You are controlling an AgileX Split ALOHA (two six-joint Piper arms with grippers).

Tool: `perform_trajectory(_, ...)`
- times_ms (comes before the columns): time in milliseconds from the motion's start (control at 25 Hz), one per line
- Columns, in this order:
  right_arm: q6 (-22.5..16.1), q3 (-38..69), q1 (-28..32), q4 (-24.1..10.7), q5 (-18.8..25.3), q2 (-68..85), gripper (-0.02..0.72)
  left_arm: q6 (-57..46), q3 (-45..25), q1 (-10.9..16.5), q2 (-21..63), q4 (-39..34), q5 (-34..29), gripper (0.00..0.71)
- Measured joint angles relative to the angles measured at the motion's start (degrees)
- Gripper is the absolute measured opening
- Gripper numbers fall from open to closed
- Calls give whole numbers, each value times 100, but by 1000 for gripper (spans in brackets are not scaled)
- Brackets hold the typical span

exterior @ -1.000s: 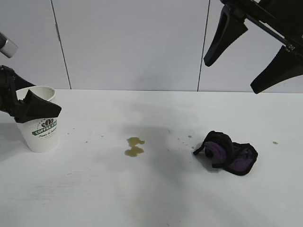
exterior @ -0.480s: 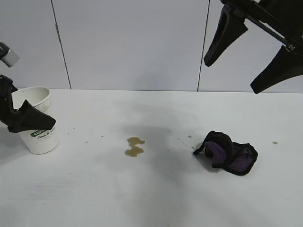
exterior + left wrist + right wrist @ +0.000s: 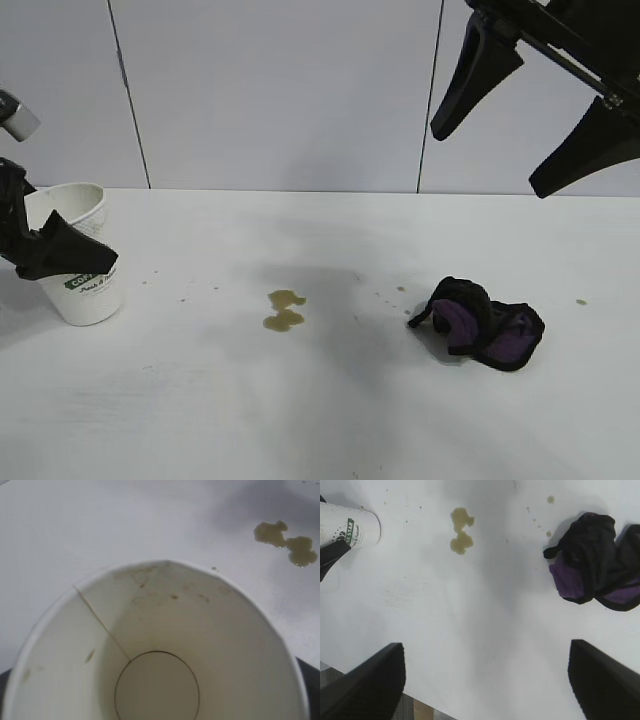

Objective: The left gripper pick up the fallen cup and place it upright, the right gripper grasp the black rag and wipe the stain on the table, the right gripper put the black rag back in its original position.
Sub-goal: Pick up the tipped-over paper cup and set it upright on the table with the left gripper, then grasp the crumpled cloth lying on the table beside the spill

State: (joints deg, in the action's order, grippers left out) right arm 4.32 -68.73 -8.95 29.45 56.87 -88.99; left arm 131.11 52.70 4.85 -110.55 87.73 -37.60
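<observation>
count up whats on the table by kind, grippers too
cup: 1
black rag: 1
stain: 1
grippers: 2, the left gripper at the cup, the right gripper raised above the table
total: 5

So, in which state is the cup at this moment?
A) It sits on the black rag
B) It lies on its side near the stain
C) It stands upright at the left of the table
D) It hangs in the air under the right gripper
C: the cup stands upright on the table, mouth up, with the left gripper around it.
</observation>
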Motion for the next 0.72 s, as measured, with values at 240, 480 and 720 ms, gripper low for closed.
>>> perform_trajectory(240, 0, 0, 0, 0, -7, 0, 610, -285, -6, 0, 194, -293, 184, 664)
perform_trajectory(480, 24, 0, 0, 0, -28, 0, 610, -845, -16, 0, 194, -822, 377, 664)
perform_trajectory(720, 61, 0, 0, 0, -47, 0, 610, -1590, -16, 0, 194, -1561, 618, 664)
